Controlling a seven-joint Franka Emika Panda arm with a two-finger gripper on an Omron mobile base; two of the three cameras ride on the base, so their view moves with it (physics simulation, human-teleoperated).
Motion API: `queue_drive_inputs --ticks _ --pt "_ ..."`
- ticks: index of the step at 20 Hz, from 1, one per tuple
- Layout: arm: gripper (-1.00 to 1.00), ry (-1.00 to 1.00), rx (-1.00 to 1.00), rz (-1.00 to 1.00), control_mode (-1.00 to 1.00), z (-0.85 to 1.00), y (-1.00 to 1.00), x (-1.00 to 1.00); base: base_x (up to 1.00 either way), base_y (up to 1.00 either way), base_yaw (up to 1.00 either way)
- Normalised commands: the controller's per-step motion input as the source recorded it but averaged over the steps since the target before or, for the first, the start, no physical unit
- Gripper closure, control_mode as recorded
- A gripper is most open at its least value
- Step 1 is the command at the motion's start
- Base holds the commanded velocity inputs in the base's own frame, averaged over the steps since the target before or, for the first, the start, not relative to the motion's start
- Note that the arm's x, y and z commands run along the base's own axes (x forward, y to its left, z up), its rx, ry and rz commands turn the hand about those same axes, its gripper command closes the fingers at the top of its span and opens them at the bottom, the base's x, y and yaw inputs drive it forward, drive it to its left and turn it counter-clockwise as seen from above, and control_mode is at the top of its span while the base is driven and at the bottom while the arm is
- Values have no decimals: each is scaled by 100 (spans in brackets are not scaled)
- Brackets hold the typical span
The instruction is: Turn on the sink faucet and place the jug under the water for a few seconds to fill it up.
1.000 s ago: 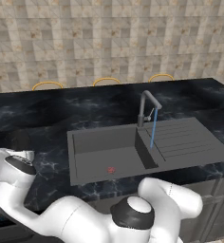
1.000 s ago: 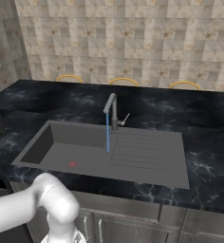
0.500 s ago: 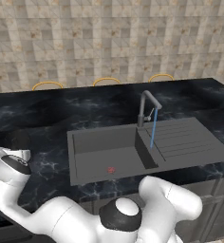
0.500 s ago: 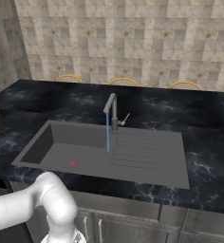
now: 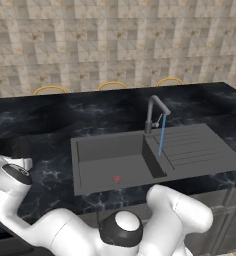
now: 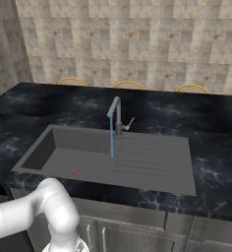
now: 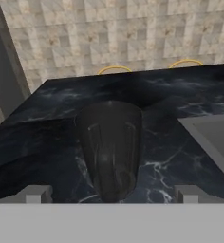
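My hand is wide open, one fingertip on each side of the dark, nearly black cylindrical jug, not gripping it yet. The jug stands on the black marbled bench, left of the dark grey rectangular sink. Further away, the slim dark grey metal faucet already gives a thin light-blue stream of water. I think grasping, carrying and filling are left.

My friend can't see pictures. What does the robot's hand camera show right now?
A dark jug stands on a black marble counter, right in front of the open end effector, whose two fingertips sit wide on either side of it without touching. A corner of the grey sink is at the right, with a tiled wall behind.
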Motion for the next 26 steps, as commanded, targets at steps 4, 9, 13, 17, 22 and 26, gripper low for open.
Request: queue_drive_inputs --ticks 4,9,13,17,22,26 --pt "-100 0 0 0 -100 -25 1 13 0 0 0" --pt "-100 1 0 0 -100 -24 2 16 0 0 0" --pt "-100 1 0 0 -100 -21 7 18 0 0 0" --pt "-100 1 0 0 -100 -10 10 21 0 0 0" --pt "-100 1 0 0 -100 -3 2 23 0 0 0" --pt "-100 0 0 0 -100 -1 0 20 0 0 0"
